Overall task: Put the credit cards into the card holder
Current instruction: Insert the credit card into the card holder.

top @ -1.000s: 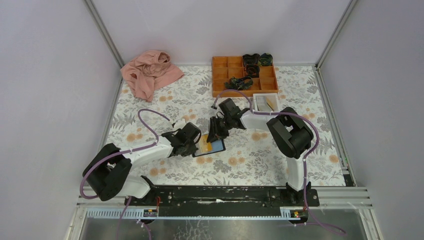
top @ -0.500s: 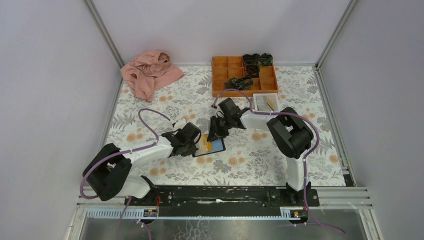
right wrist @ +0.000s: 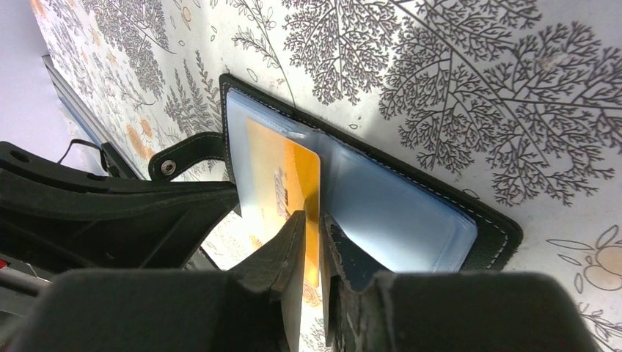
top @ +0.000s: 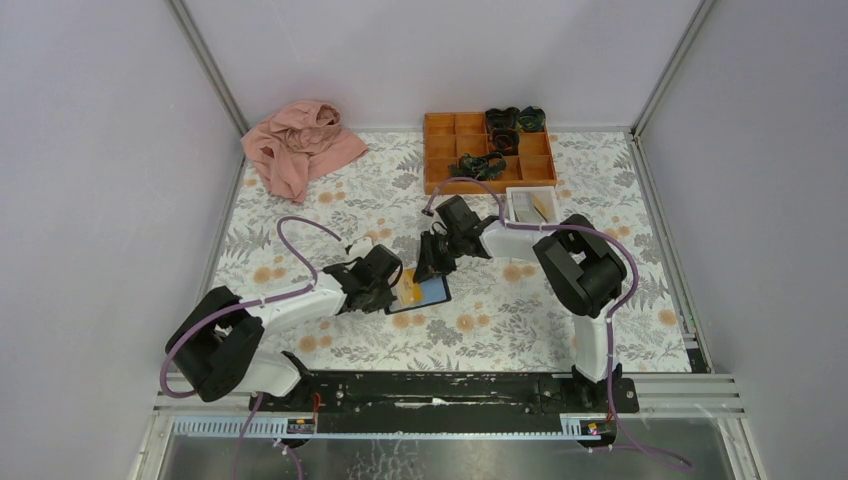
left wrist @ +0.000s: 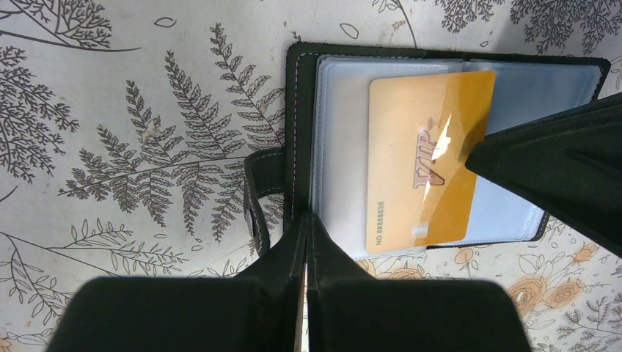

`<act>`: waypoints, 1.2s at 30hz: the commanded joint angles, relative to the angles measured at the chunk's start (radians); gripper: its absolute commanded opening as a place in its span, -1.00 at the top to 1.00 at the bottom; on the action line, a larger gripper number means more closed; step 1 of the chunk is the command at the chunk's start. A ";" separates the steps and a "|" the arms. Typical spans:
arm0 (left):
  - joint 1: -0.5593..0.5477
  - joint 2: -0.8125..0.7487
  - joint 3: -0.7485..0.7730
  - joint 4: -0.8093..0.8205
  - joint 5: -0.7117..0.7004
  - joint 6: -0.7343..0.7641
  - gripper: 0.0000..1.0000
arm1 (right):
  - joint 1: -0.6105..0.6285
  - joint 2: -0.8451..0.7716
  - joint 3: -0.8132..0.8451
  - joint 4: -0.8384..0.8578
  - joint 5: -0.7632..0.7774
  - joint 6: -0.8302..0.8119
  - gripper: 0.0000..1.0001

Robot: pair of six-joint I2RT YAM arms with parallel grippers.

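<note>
So, card holder point(left wrist: 299, 139): flat black wallet-like folder with a stitched, leathery rim. It lies open near the middle of the worktop point(top: 520, 320), between the two arms. Its inside shows smooth, glossy light-blue pocket panels.
Strap point(left wrist: 258, 192): short black tab with a round metal snap. It sticks out from the holder's left edge and curls up off the worktop.
Credit card point(left wrist: 418, 147): thin stiff rectangle with rounded corners, shiny orange-gold, printed with "VIP" lettering and a row of digits. It sits over the holder's left panel, reaching to the fold. In the right wrist view its right edge is tilted up off the panel. I cannot tell whether its left end is inside a pocket.
Right tool point(right wrist: 312, 224): matte black fingers stand one on each side of the card's raised edge, narrowed onto it and grasping the card.
Left tool point(left wrist: 306, 224): clenched, its black fingers pressed together with nothing between them. The tips sit at the holder's left rim, just beside the strap.
Worktop surface: matte covering printed with grey ferns and orange flowers.
Orange tray point(top: 488, 152): rigid and divided into compartments, at the far edge. Dark tangled items fill several of its cells.
White tray point(top: 510, 205): small rectangle just beside the orange tray, on its near side.
Pink cloth point(top: 300, 150): soft and crumpled, in the far left corner.
</note>
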 commanded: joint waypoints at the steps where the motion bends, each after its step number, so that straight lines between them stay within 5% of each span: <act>1: 0.006 0.054 -0.037 0.041 0.024 0.014 1.00 | 0.025 -0.036 0.026 0.033 0.002 0.014 0.63; 25: 0.006 0.043 -0.036 0.047 0.033 0.023 1.00 | 0.089 -0.005 0.068 0.025 0.024 0.038 0.61; 36: 0.008 -0.020 -0.034 0.009 0.009 0.023 1.00 | 0.091 -0.048 0.109 -0.094 0.104 -0.027 0.30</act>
